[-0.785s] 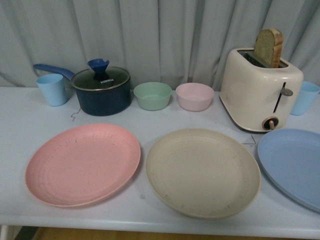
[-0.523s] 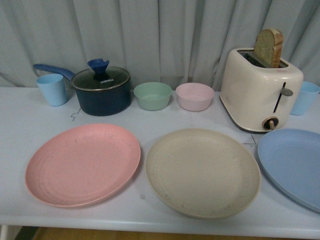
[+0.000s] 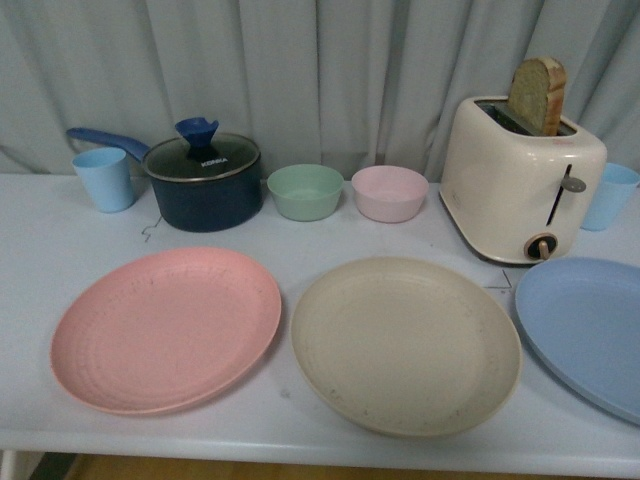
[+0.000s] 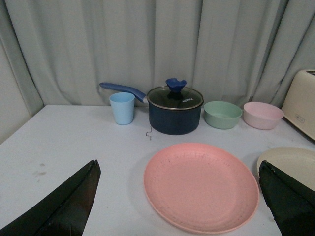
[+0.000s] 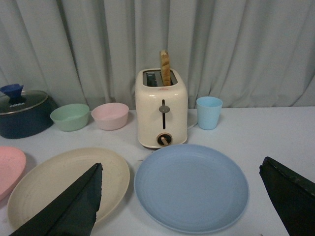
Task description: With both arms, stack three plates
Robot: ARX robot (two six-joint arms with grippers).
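Three plates lie side by side on the white table [image 3: 300, 235]: a pink plate [image 3: 167, 328] at the left, a cream-beige plate [image 3: 405, 343] in the middle, a light blue plate [image 3: 590, 333] at the right, cut off by the frame edge. Neither arm shows in the front view. In the left wrist view my left gripper [image 4: 178, 169] is open, its jaws wide apart on either side of the pink plate [image 4: 201, 186], held back from it. In the right wrist view my right gripper [image 5: 181, 169] is open, with the light blue plate [image 5: 191, 186] between its jaws.
Along the back stand a light blue cup [image 3: 104, 178], a dark blue lidded pot [image 3: 203, 181], a green bowl [image 3: 305, 191], a pink bowl [image 3: 389, 192], a cream toaster [image 3: 520, 180] holding a bread slice [image 3: 538, 94], and a second blue cup [image 3: 610, 195]. Grey curtain behind.
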